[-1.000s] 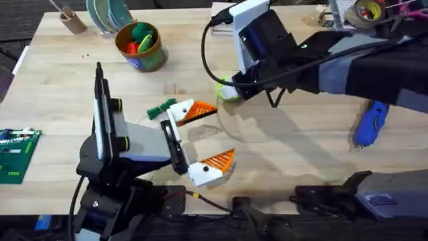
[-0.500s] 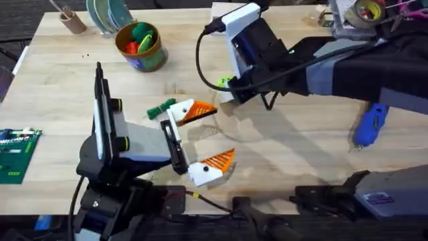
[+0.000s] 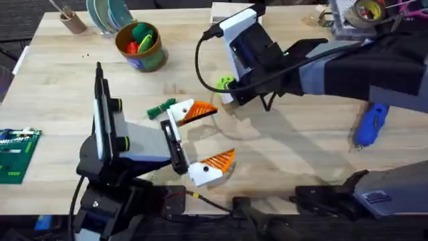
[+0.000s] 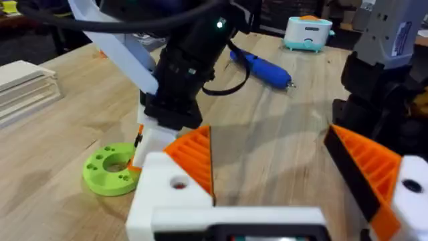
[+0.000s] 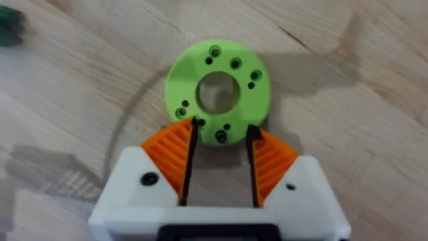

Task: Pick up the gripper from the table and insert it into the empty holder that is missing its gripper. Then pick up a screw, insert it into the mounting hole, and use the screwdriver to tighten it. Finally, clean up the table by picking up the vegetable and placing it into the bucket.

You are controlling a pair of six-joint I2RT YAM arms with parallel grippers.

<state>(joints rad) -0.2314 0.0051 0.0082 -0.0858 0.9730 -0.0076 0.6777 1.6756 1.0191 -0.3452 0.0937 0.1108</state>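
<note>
Vegetable (image 3: 159, 109) is seen lying on the table just beside the left gripper (image 3: 204, 136), whose orange pads are held wide apart on nothing. Bucket (image 3: 139, 45) stands well beyond it. The right gripper (image 5: 219, 151) is parted and straddles the near rim of the lime-green disc (image 5: 218, 92). Before closing, the pads should be centred on that rim, it is judged.

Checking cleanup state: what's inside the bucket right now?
The bucket holds a green piece and an orange-red piece, poking above the rim. Anything beneath them is hidden. The vegetable lies on the table.
</note>
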